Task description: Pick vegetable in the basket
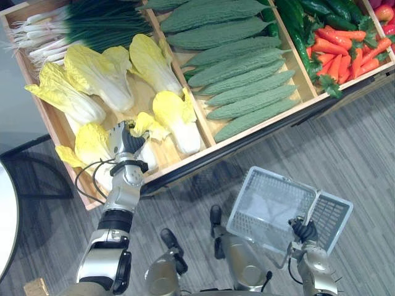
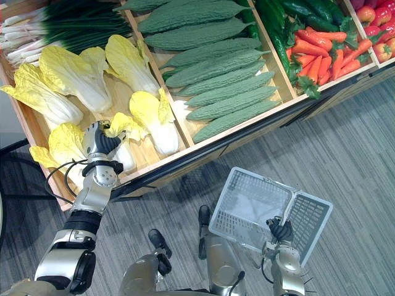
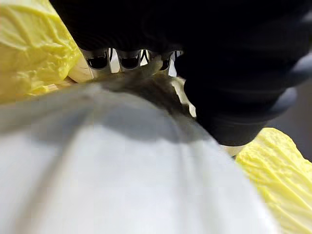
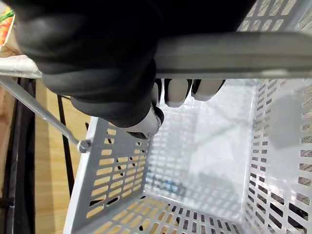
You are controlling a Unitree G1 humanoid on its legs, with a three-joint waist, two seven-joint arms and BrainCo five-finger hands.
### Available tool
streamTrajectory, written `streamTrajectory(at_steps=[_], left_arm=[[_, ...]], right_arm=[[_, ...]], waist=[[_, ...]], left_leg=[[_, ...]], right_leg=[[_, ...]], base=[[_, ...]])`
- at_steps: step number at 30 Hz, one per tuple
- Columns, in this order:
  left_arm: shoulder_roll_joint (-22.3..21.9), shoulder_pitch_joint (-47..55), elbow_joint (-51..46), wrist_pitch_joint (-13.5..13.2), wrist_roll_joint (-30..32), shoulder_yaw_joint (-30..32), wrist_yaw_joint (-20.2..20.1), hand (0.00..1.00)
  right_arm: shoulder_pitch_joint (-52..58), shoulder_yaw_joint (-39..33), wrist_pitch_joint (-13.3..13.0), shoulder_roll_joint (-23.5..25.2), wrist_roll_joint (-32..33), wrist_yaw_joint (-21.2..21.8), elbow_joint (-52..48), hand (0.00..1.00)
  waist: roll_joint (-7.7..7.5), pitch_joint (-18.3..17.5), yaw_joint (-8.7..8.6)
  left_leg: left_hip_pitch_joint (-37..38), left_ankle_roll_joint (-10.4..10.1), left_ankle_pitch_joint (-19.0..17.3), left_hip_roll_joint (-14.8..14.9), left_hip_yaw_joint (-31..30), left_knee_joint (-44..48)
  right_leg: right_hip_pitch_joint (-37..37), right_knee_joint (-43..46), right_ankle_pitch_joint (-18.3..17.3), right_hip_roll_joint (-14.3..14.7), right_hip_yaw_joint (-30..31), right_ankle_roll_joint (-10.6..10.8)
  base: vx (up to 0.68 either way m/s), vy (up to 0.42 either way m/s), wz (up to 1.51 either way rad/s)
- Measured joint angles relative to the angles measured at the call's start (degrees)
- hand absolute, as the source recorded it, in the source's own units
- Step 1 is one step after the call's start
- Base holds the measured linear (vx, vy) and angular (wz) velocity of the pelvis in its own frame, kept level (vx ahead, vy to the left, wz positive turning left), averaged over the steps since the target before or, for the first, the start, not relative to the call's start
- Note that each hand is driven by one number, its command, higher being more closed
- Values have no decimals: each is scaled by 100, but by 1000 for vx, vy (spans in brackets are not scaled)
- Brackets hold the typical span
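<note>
Grasping is the step in hand. Left eye view: left hand [image 1: 126,140] lies in the crate's [image 1: 185,163] left compartment, with the basket [image 1: 284,180] well apart below. Left wrist view: fingers [image 3: 129,61] curl over a cabbage's [image 3: 122,170] white stalk. Right wrist view: right hand [image 4: 97,63] wraps the handle [image 4: 234,53] and the basket is empty. Next, the cabbage needs a clean lift across.

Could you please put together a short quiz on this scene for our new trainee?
1. True or false: the basket already holds a vegetable.
2. What does the right hand grip? A) a carrot B) the basket's handle C) a bitter gourd
3. Fill in: the left hand rests on a yellow-leaved ___.
Key: 1 false; 2 B; 3 cabbage.
</note>
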Motion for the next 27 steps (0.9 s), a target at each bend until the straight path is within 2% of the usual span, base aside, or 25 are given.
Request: streamTrajectory(at_steps=[7,9,12,15,19,21,23,27], left_arm=[[-311,893,-1430,-42,4,101,106,100],[-573,1238,-2227,-280,0,93,225,100],[-636,1427,-2655,-496,-8,52,423,100],[-778,1561,-3115,-686,-109,-10,488,100],[-1017,1942,-3723,-1002,-486,-145,569,100],[-1048,2089,-3883,-1047,-639,-262,620,100],[-1139,2256,-3991,-1120,-865,-494,649,100],[-1184,2559,-4240,-1164,-1026,-1148,566,100]], right_arm=[[12,-128,-2,6,0,-10,-1,100],[140,-250,-3,9,-1,-10,-177,100],[279,-319,-4,9,0,-11,-208,100],[311,-369,-5,9,2,-19,-227,100],[460,-433,-4,48,6,-125,-607,100],[447,-483,-4,44,5,-147,-837,100],[459,-471,-3,76,3,-241,-1125,100],[884,-440,-2,343,-2,-371,-2106,100]], waist=[[69,-6,25],[254,-116,39],[438,-288,39],[546,-377,33],[565,-395,49],[565,-398,53],[578,-424,74],[573,-685,57]], left_leg=[[371,20,-34,-51,-7,-129],[426,39,-68,-76,-4,-142],[586,46,-97,-68,-3,-149],[581,53,-103,-60,-8,-129],[542,8,-385,101,3,369],[428,26,-576,161,-255,721],[366,-33,-824,168,-775,921],[451,-23,-943,157,-314,941]], right_leg=[[361,-83,-32,-3,-3,47],[411,-85,-39,2,2,60],[575,-97,-57,10,5,86],[578,-94,-59,16,5,89],[680,-79,-63,92,120,91],[669,-78,-56,124,248,85],[608,-82,-9,219,520,116],[428,-51,68,311,981,191]], base=[[5,44,2],[-15,40,1],[0,0,0],[-35,12,0],[-19,-3,-14],[-31,-8,-41],[-49,16,-63],[1,27,-60]])
